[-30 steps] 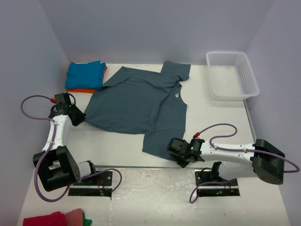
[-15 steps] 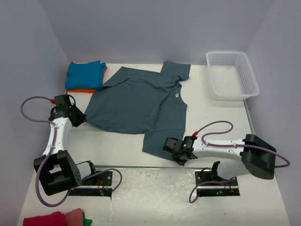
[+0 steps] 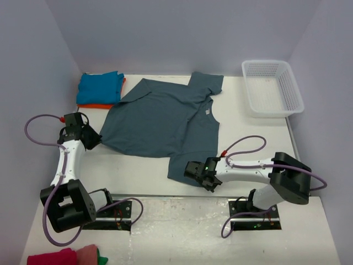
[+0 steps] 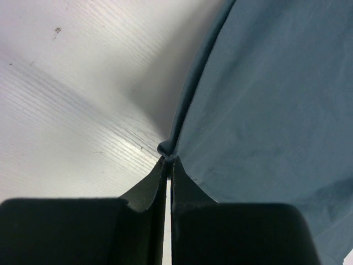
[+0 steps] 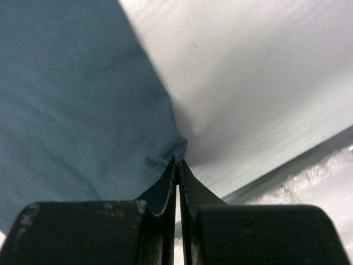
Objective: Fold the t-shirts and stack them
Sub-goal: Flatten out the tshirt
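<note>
Fingers (image 4: 144, 190) of the left gripper (image 3: 91, 138) are pressed together on a hem corner of the slate shirt (image 3: 165, 118). The fingers (image 5: 160, 192) of the right gripper (image 3: 194, 172) likewise pinch its near sleeve's cuff. Three shirts: the slate shirt lies spread on the table (image 3: 127, 165), and the turquoise shirt (image 3: 99, 86) lies folded at far left atop the orange shirt (image 3: 88, 105), which shows only as an edge. One basket (image 3: 263, 63) sits far right. A red cloth (image 3: 55, 257) is cut off by the frame's bottom edge. Since half a second ago the right gripper has closed on the cuff; the left is unchanged.
</note>
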You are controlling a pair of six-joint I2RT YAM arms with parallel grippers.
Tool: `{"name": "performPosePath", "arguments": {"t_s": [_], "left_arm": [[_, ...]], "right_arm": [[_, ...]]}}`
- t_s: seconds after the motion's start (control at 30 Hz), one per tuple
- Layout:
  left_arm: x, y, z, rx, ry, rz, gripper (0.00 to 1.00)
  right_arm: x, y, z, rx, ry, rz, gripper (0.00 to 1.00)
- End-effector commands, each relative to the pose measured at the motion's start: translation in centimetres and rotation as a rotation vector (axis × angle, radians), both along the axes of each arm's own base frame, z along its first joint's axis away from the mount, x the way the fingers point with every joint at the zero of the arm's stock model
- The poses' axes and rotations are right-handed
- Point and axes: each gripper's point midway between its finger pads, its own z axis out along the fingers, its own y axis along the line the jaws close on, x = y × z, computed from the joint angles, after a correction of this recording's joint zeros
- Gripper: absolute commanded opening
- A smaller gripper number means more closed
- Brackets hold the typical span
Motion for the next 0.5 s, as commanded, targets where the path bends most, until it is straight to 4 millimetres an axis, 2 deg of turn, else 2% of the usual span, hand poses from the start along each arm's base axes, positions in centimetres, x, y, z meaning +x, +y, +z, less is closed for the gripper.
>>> {"name": "performPosePath", "arguments": {"t_s": [0.0, 0.03, 0.07, 0.1, 0.13, 0.17, 0.2, 0.27, 0.3, 0.37, 0.43, 0.47], "left_arm": [[0.5, 0.1, 1.2, 0.024, -0.064, -0.007, 0.00], [0.5, 0.0, 1.4, 0.028, -0.068, -0.012, 0.00], [0.8, -0.1, 1.8, 0.039, -0.079, -0.027, 0.00], [0.8, -0.1, 2.0, 0.048, -0.083, -0.031, 0.00], [0.9, -0.3, 2.2, 0.052, -0.087, -0.041, 0.00], [1.1, -0.6, 2.7, 0.063, -0.099, -0.063, 0.00], [1.1, -0.6, 2.9, 0.072, -0.101, -0.065, 0.00], [1.3, -0.9, 3.9, 0.102, -0.127, -0.092, 0.00], [1.2, -0.9, 4.2, 0.110, -0.127, -0.097, 0.00], [1.4, -1.5, 5.2, 0.138, -0.157, -0.132, 0.00], [1.4, -2.0, 6.2, 0.157, -0.183, -0.153, 0.00], [1.5, -1.7, 7.2, 0.196, -0.196, -0.140, 0.00]], "right_arm": [[2.8, -3.1, 1.6, -0.215, -0.150, 0.110, 0.00], [3.4, -2.9, 2.6, -0.233, -0.168, 0.189, 0.00], [4.2, -1.8, 3.8, -0.221, -0.203, 0.267, 0.00], [5.9, -0.2, 6.6, -0.198, -0.290, 0.331, 0.00], [6.4, -0.2, 8.1, -0.231, -0.312, 0.407, 0.00], [7.3, 0.8, 9.7, -0.222, -0.356, 0.471, 0.00], [8.3, 1.4, 12.8, -0.219, -0.427, 0.529, 0.00], [9.5, 2.2, 15.9, -0.210, -0.505, 0.623, 0.00], [10.4, 1.6, 18.2, -0.208, -0.530, 0.654, 0.00], [11.6, 1.0, 20.0, -0.212, -0.545, 0.695, 0.00], [13.6, -1.3, 22.8, -0.248, -0.589, 0.666, 0.00], [14.1, -2.2, 23.6, -0.262, -0.595, 0.659, 0.00]]}}
